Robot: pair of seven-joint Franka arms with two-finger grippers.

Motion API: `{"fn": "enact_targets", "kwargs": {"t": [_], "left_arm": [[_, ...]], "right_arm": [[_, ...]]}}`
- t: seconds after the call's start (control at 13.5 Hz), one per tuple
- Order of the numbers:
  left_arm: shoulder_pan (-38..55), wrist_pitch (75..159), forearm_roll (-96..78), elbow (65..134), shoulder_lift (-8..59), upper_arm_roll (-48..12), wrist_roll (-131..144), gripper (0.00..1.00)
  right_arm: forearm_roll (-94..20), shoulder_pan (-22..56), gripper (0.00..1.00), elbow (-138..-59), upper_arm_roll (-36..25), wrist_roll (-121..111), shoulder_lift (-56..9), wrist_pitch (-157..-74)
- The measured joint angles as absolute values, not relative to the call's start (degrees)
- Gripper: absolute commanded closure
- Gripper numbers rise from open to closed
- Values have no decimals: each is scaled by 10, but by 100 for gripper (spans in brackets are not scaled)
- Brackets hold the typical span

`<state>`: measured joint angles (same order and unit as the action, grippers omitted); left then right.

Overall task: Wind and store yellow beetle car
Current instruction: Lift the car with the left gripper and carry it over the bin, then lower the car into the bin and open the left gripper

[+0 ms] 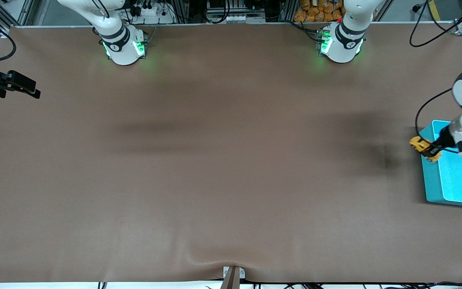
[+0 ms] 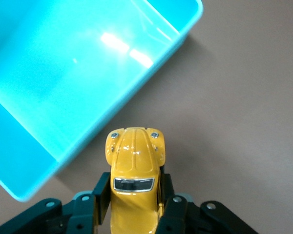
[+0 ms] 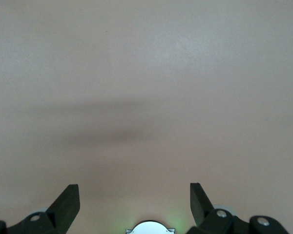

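The yellow beetle car (image 1: 418, 143) hangs in the air, clamped by its sides in my left gripper (image 1: 431, 149), which is shut on it. In the left wrist view the car (image 2: 135, 156) sticks out nose first past the fingers (image 2: 101, 195), over the brown table just outside the rim of the turquoise bin (image 2: 112, 112). The bin (image 1: 451, 180) stands at the left arm's end of the table and nothing lies in the part that shows. My right gripper (image 1: 30, 89) waits open over the right arm's end of the table. It (image 3: 134, 195) has only bare table under it.
A brown cloth covers the table (image 1: 223, 160) and bulges slightly at the edge nearest the front camera. The two arm bases (image 1: 124, 46) (image 1: 341, 44) stand along the table edge farthest from that camera.
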<state>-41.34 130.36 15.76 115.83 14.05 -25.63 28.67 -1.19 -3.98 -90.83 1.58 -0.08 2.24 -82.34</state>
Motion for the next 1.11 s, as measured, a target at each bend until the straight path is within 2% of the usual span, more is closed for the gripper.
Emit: {"fn": "enact_targets", "kwargs": {"t": [0.3, 0.67, 1.11], "left_arm": [[-446, 1283, 158, 1140, 138, -256, 187, 100], [-461, 1278, 158, 1137, 138, -256, 99, 100], [-523, 1278, 158, 1112, 165, -254, -89, 100]], "right_arm": [[-12, -39, 0, -910, 17, -1, 22, -835], [-10, -37, 0, -957, 18, -2, 40, -914], [-8, -36, 0, -971, 18, -3, 48, -934]]}}
